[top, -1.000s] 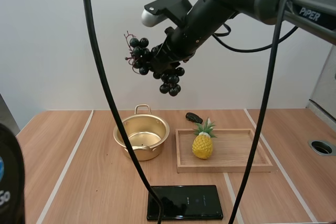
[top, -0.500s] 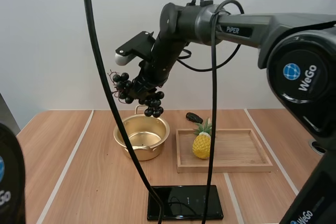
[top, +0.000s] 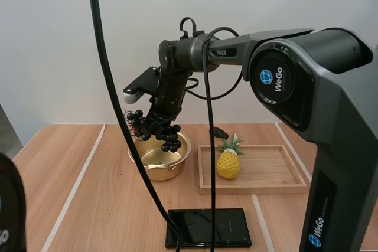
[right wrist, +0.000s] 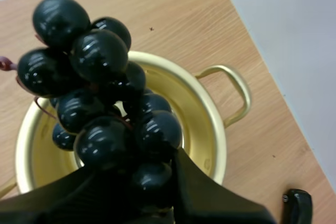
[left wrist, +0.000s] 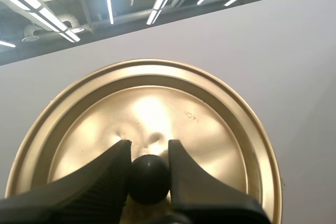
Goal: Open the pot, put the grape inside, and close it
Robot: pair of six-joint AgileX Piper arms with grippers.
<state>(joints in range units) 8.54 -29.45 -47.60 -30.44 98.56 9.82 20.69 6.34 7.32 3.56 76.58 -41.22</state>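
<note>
The gold pot [top: 158, 156] stands open on the table, left of the wooden tray. My right gripper [top: 156, 123] is shut on a bunch of dark grapes [top: 155, 127] and holds it just above the pot's rim. In the right wrist view the grapes [right wrist: 102, 103] hang from the fingers directly over the pot [right wrist: 205, 129]. In the left wrist view my left gripper [left wrist: 149, 161] is shut on the black knob [left wrist: 148, 178] of the gold lid [left wrist: 210, 129], held up off the table.
A wooden tray [top: 266, 172] with a toy pineapple [top: 228, 159] lies right of the pot. A small dark object [top: 218, 131] rests behind the tray. A black tablet [top: 208, 227] lies near the table's front edge.
My right arm has swung down and to the left with the grapes, from high above the table to just over the pot.
</note>
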